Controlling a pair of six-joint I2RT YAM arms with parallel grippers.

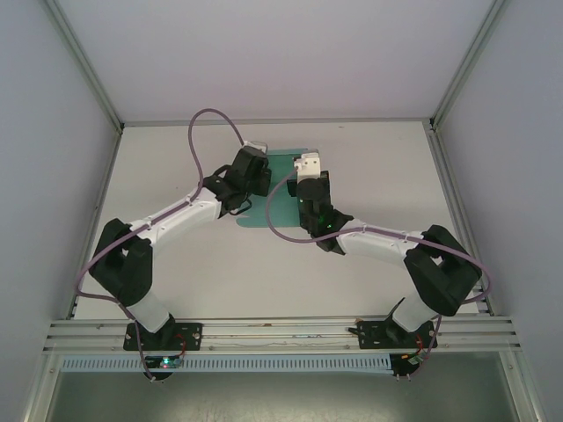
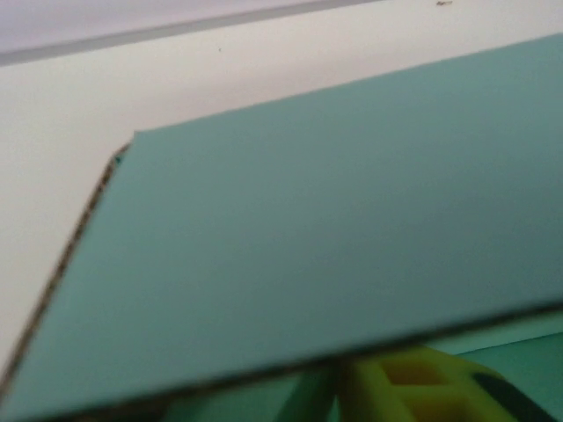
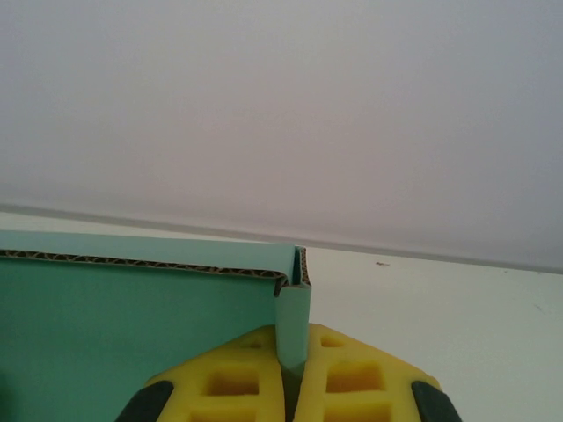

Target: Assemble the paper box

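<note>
Bare table [image 1: 378, 185] all round the paper box [image 1: 274, 200]. Clamped on its upright folded corner with right gripper [image 3: 288, 369]. Cannot tell apart or together for left gripper [image 1: 261, 163], under its raised panel.

Paper box [image 1: 280, 163] on the table [image 1: 220, 281], between left tool [image 1: 257, 172] and right tool [image 1: 306, 167]

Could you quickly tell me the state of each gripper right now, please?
Left gripper: cannot be told; a paper box panel blocks the view.
Right gripper: closed, pinching an upright flap of the paper box.
</note>
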